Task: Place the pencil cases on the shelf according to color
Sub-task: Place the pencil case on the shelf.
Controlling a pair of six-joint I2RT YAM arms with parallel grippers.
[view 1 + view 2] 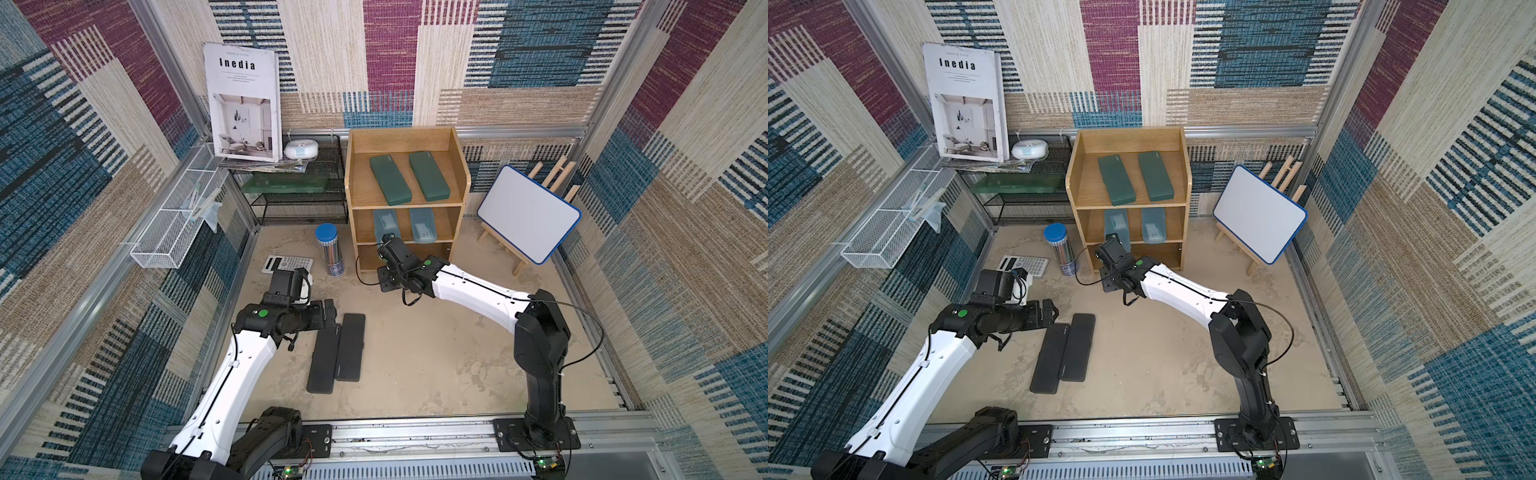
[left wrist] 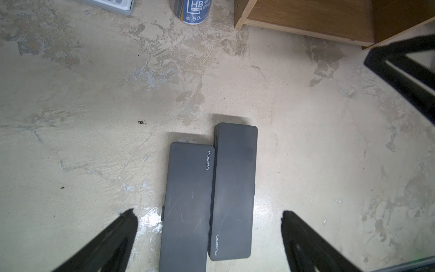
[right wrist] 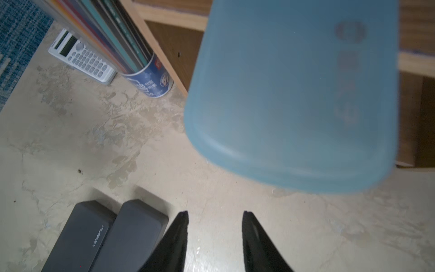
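The wooden shelf [image 1: 462,195] holds two dark green pencil cases [image 1: 390,180] [image 1: 429,176] on its top tier. Two light blue cases [image 1: 384,222] [image 1: 422,224] lie on the middle tier. The left blue case [image 3: 294,94] sticks out over the edge, close above and ahead of my right gripper [image 3: 215,212]. That gripper's jaws stand narrowly apart with nothing between them. Two black cases [image 2: 188,200] [image 2: 235,188] lie side by side on the floor. My left gripper [image 2: 209,212] hovers over their far ends, wide open and empty.
A blue-capped pencil tube [image 1: 329,249] and a grey calculator [image 1: 289,263] stand left of the shelf. A black mesh rack [image 1: 299,199] with a book [image 1: 245,104] fills the back left corner. A white basket [image 1: 166,237] hangs on the left wall. A whiteboard easel [image 1: 528,216] stands at right.
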